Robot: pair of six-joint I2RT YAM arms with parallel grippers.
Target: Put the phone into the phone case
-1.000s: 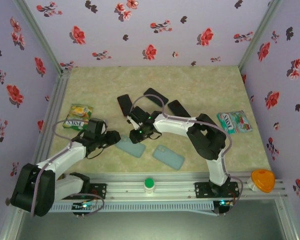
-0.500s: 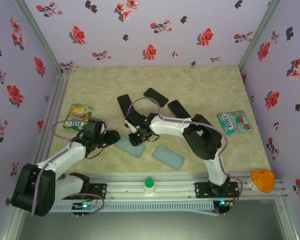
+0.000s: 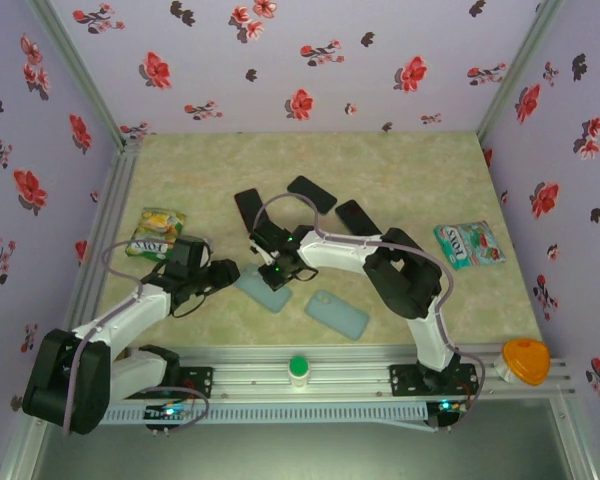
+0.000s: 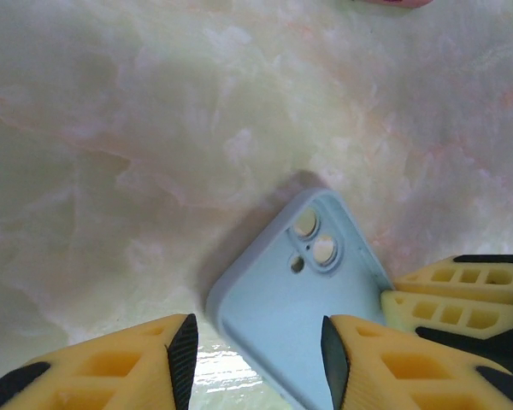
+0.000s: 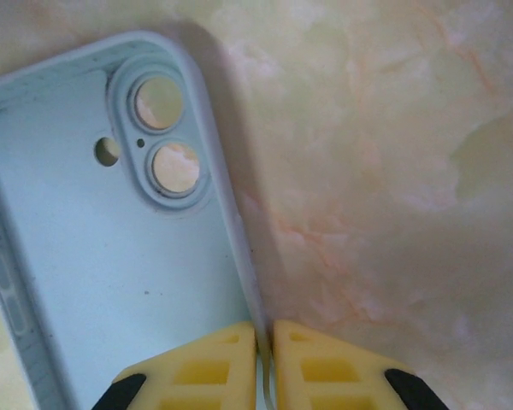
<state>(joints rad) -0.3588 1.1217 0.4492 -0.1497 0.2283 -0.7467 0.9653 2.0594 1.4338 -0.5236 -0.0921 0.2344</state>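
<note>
Marble table [image 3: 400, 170], two cases [image 3: 337, 315], seemingly three phones [image 3: 311, 194]

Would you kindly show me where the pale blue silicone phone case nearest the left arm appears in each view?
Top external: the pale blue silicone phone case lies low centre, left of a second matching case.
Left wrist: lower middle, between the fingers of the open left claw.
Right wrist: left half, its side wall pinched by the right claw.
Shared landmark: its twin round camera holes, clear in both wrist views.
</note>
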